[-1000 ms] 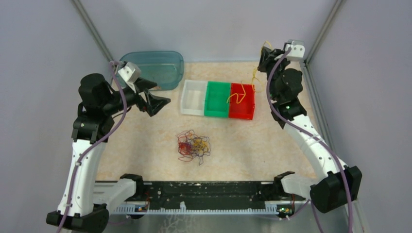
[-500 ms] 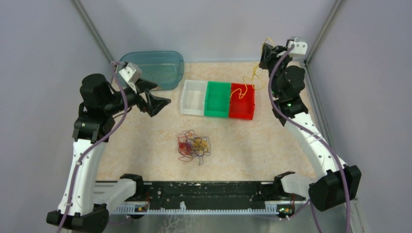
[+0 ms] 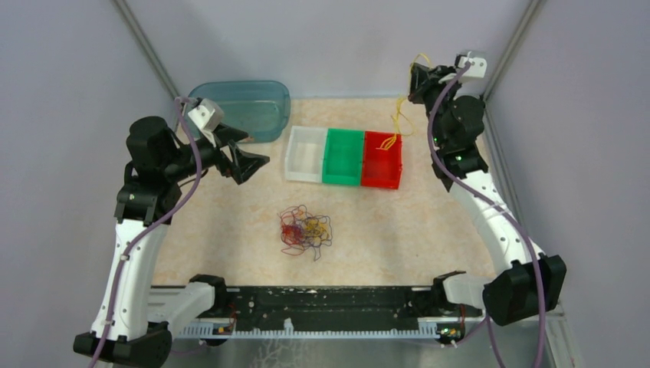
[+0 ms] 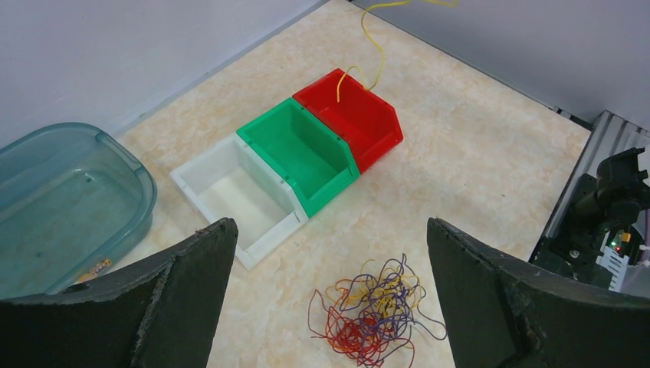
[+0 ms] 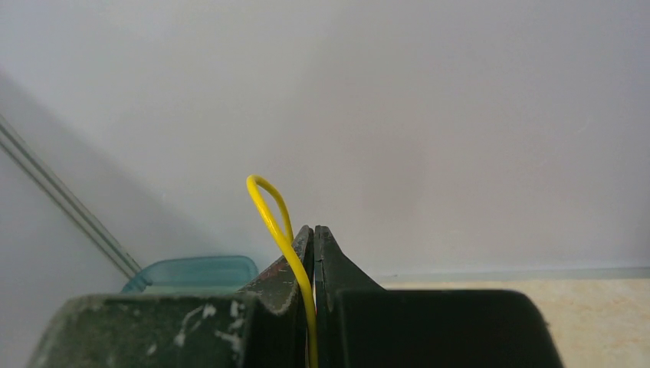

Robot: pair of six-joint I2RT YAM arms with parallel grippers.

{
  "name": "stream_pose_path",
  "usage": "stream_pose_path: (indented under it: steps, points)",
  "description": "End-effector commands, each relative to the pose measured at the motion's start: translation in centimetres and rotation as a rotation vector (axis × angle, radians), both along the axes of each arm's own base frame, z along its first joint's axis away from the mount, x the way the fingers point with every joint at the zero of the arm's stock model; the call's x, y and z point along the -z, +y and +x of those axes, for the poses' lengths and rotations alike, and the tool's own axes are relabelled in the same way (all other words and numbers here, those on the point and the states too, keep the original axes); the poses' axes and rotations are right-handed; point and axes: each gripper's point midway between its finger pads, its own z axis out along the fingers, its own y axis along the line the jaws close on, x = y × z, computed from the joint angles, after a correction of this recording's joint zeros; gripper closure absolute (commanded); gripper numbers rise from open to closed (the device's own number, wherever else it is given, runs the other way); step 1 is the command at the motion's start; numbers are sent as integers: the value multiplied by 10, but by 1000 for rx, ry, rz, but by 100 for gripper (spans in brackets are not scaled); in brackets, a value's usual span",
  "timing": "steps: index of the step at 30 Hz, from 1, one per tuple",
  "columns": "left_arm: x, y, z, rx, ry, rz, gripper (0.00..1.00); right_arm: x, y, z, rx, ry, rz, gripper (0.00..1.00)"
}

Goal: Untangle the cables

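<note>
Yellow cable (image 5: 270,207): pinched in pressed-together right tool (image 5: 313,230), held high, likely so its tail hangs free over red bin (image 3: 381,181). Left tool (image 3: 247,162): spread, holding nothing. Other cables (image 3: 305,230): tangled on bench (image 3: 429,230).

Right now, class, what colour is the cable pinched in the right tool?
Yellow cable; clearest in the right wrist view.

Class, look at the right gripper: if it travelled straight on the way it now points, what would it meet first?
Probably the plain pale grey back wall: beyond the right gripper, jaws shut on a thin yellow cable, nothing else shows, though how far is unclear.
</note>
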Motion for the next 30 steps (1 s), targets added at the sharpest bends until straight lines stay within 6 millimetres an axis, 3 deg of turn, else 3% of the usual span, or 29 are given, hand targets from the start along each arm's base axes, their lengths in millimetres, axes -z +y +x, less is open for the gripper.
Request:
stream_pose_path:
  steps: [1,17,22,30]
  points:
    - [-1,0,-1,0,-11,7,1,12,12,6,-64,19,14,100]
    - [-2,2,-4,-7,-22,17,1,131,9,46,14,273,-76,100]
    - [-1,2,-5,-5,-18,16,1,176,14,55,33,398,-113,100]
    - [-1,2,-2,-9,-13,17,1,245,36,61,71,586,-225,100]
